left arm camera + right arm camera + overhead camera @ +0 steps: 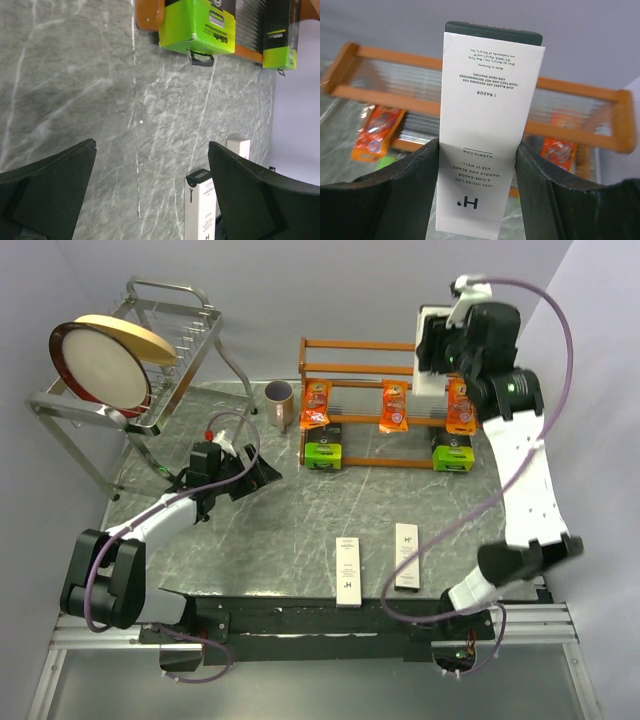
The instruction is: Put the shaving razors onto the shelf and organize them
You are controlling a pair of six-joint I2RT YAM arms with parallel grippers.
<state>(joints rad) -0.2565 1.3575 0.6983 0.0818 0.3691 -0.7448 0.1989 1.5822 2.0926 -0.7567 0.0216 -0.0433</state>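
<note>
A grey, white-veined marble tabletop (300, 510) stands against plain lilac-grey walls (330, 290). Seen from above, the wooden shelf (355, 344) sits at 12 o'clock. A wire rack (170, 350) holding two plates (100, 365) is at 10 o'clock, and one mug (279, 400) stands just left of the shelf.

The right pincer (480, 150), partly open, clamps a white box (487, 135) by its long sides, upright above the shelf's right end. Its print reads "1 RAZOR", "HARRYS.COM", "JUST INSIDE LIES A FINE RAZOR HANDLE AND BLADE. USE IT WELL." and an "H'" logo.

There are three such cartons in all: the other two boxes (348, 571) lie flat, side by side but apart, at 6 o'clock on the tabletop. Three orange packets (393, 405) lean on the middle tier, and two green packs (323, 452) stand on the bottom tier.

The left pincer (262, 472), at 9 o'clock, is spread wide and holds nothing, over bare marble.
</note>
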